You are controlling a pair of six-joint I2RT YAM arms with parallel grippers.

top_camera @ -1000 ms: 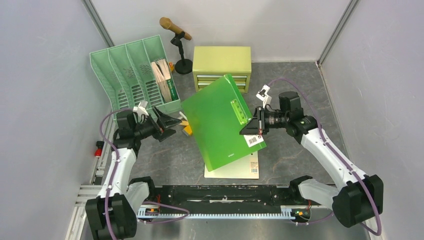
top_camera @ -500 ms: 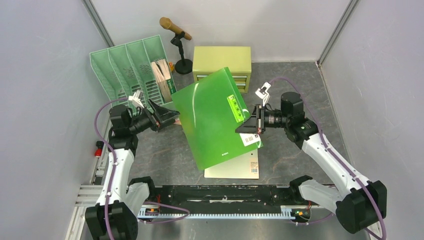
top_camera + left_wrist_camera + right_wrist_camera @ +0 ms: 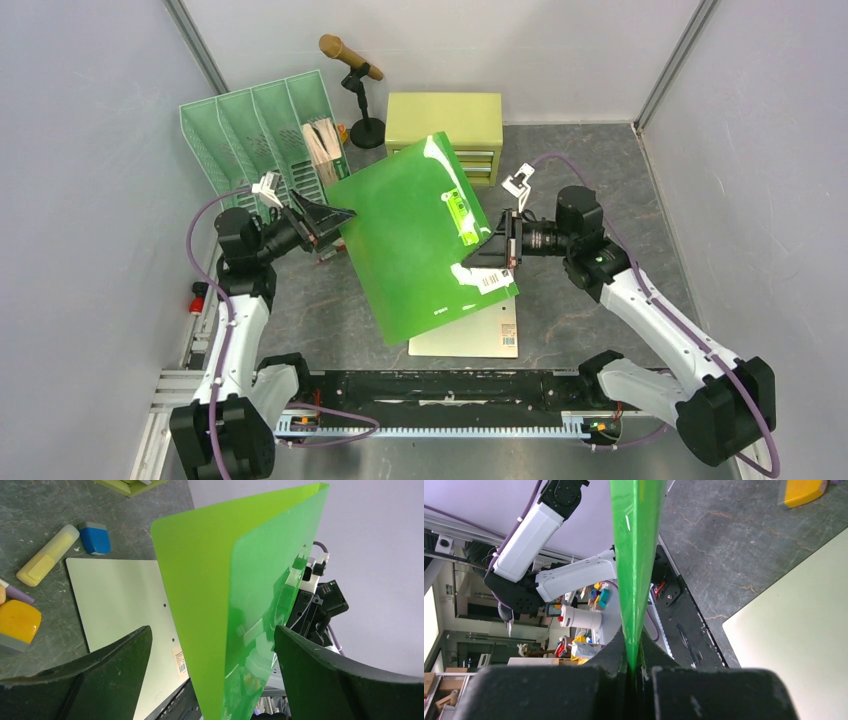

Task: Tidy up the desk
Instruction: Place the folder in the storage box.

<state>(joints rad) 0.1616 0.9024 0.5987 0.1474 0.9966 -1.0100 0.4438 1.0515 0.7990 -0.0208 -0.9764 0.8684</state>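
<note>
- Spreading its jaws wide, the left gripper grasps nothing; the left edge of the green folder reaches in between its fingers, contact unclear.
- Ahead of those fingers and lower down, a yellow highlighter and a blue eraser lie on the desk.
- The folder hangs tilted in the air between both grippers, over a pale sheet on the desk below them.
- The right gripper is clenched on the folder's right edge; the desk spreads beneath it.
</note>
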